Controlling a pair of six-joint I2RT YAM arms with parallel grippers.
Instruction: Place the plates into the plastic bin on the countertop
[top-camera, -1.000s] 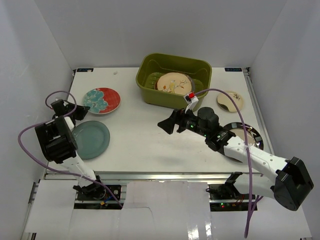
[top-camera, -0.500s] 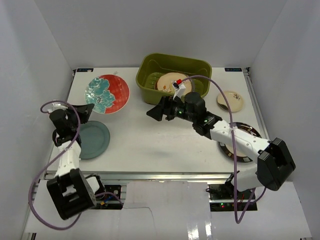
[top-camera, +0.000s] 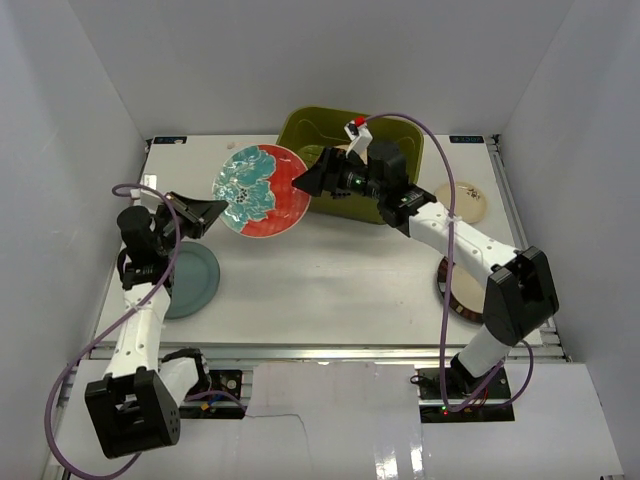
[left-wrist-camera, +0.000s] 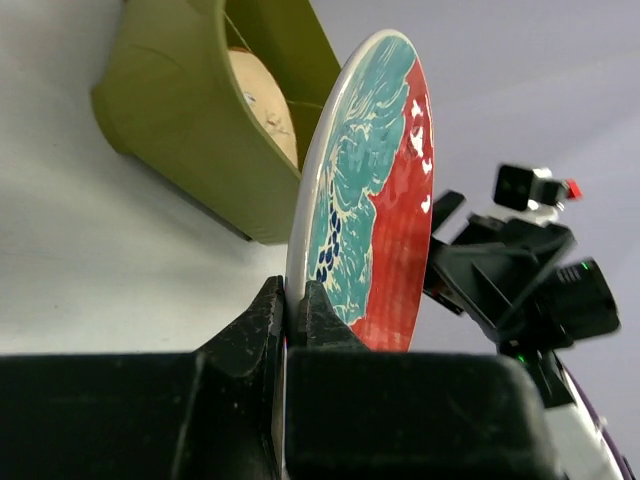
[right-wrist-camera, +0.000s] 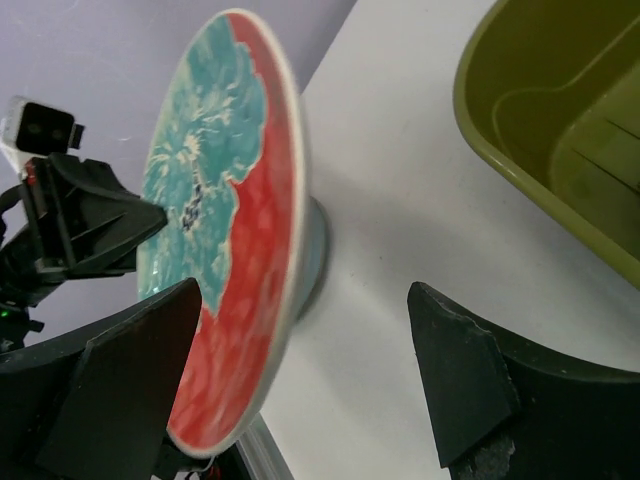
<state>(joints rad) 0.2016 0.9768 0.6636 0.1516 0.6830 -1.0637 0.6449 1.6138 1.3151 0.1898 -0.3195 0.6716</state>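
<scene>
My left gripper (top-camera: 207, 213) is shut on the rim of the red-and-teal floral plate (top-camera: 260, 190) and holds it roughly flat in the air, left of the olive-green plastic bin (top-camera: 405, 135). The left wrist view shows the jaws pinching the rim (left-wrist-camera: 287, 300), the plate (left-wrist-camera: 370, 190) and the bin (left-wrist-camera: 190, 110) with a tan plate (left-wrist-camera: 262, 105) inside. My right gripper (top-camera: 308, 180) is open at the plate's right edge. In the right wrist view (right-wrist-camera: 305, 305) the plate's rim (right-wrist-camera: 230, 200) lies between its spread fingers, apart from both pads.
A blue-grey plate (top-camera: 190, 280) lies on the white countertop (top-camera: 330, 280) at the left. A small cream plate (top-camera: 462, 202) lies at the right. A dark-rimmed plate (top-camera: 452, 298) sits partly under my right arm. Side walls close in the table.
My left gripper has lifted the floral plate off the table and carried it right toward the bin, keeping it roughly flat. My right gripper has moved back and left to meet it.
</scene>
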